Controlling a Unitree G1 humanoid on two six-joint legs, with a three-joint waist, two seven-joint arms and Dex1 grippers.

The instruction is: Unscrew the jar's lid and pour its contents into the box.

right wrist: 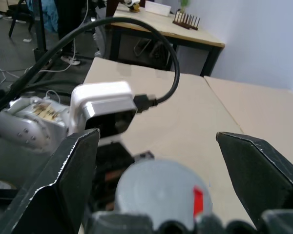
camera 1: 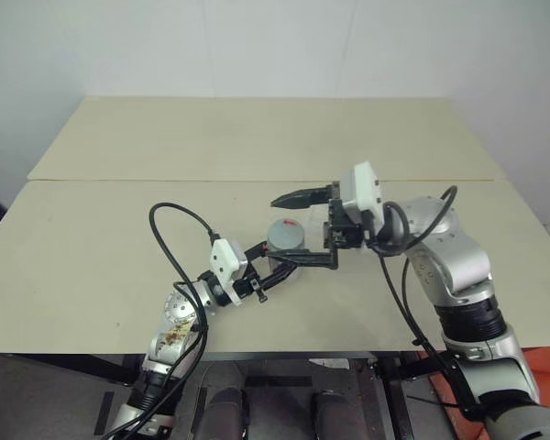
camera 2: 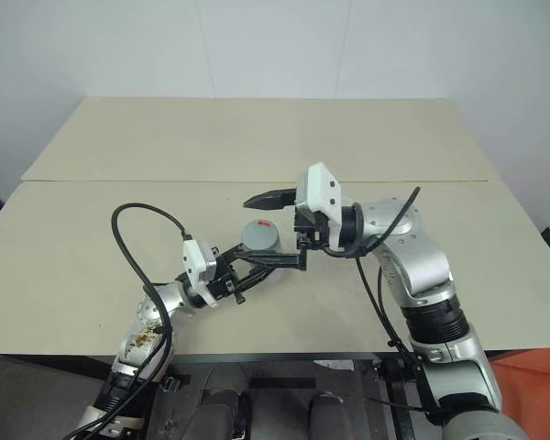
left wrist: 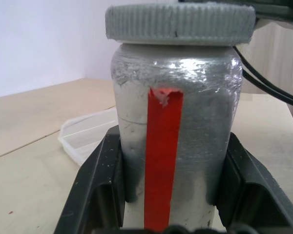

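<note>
The left claw (camera 1: 277, 268) clamps the jar (left wrist: 176, 146) upright above the bench (camera 1: 119, 238), the lid (left wrist: 179, 23) on top. The right claw (right wrist: 171, 190) spreads wide around the lid, gripping nothing.

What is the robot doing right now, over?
Left claw shut on jar, lid still on. Right claw open, straddling lid. Box beyond jar. Nothing blocking.

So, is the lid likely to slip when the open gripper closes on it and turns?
Probably not: the lid has a ribbed edge, giving grip. It looks rigid, so it should not bend. The left gripper clamps the jar, which likely resists turning.
</note>
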